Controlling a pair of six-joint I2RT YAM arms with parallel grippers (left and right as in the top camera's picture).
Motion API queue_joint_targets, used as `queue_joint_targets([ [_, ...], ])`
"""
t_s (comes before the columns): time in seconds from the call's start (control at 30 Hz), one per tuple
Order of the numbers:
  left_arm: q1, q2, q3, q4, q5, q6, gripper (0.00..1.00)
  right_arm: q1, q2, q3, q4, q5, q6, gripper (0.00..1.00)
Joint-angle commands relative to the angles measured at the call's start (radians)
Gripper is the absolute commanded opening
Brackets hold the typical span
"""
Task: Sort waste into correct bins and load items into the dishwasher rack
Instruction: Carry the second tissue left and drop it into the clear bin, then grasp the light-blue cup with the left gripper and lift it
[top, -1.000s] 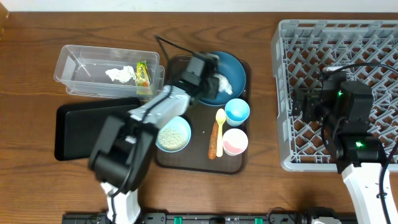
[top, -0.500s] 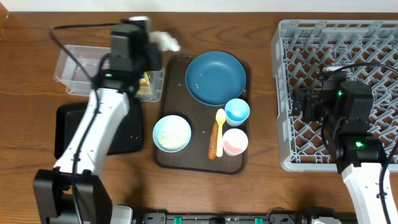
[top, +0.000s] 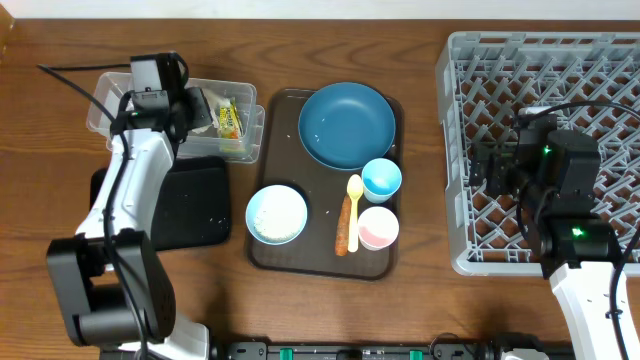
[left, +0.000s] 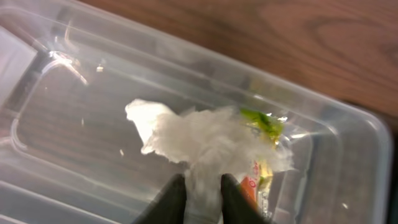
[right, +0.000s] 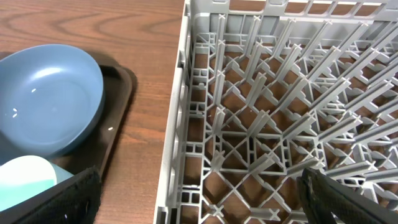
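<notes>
Left wrist view: left claw (left: 202, 198) is clamping a crumpled tissue (left: 199, 134) over the clear tub (left: 348, 155); I am judging it best released low, wrapper (left: 264, 123) lying at three o'clock.

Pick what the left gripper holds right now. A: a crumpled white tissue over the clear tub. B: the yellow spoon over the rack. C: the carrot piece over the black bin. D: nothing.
A: the left gripper pinches the crumpled white tissue over the clear tub.
</notes>
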Motion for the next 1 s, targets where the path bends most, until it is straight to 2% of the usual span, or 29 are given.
queue_joint_targets([
  [0.0, 0.003, 0.000, 0.005, -0.004, -0.052, 0.005, 0.36, 0.015, 0.001, 0.021, -0.002, 0.000, -0.008, 0.99],
  [0.07, 0.003, -0.012, 0.005, -0.004, -0.053, 0.005, 0.41, 0.015, 0.001, 0.021, -0.001, 0.000, -0.008, 0.99],
  [0.27, -0.038, -0.118, 0.005, -0.036, -0.045, 0.005, 0.41, 0.016, 0.001, 0.021, -0.002, -0.004, -0.007, 0.99],
  [0.37, -0.098, -0.165, 0.005, -0.070, 0.028, 0.005, 0.42, 0.016, 0.001, 0.021, -0.001, -0.011, -0.007, 0.99],
  [0.53, -0.240, -0.160, 0.005, -0.119, 0.134, 0.005, 0.43, 0.015, 0.001, 0.021, 0.003, -0.014, -0.007, 0.99],
  [0.8, -0.500, -0.143, 0.005, -0.116, 0.138, 0.005, 0.43, 0.015, 0.001, 0.021, -0.008, -0.014, -0.007, 0.99],
  [0.97, -0.614, -0.104, 0.005, -0.112, 0.138, 0.004, 0.44, 0.015, 0.002, 0.021, -0.009, -0.015, -0.007, 0.99],
])
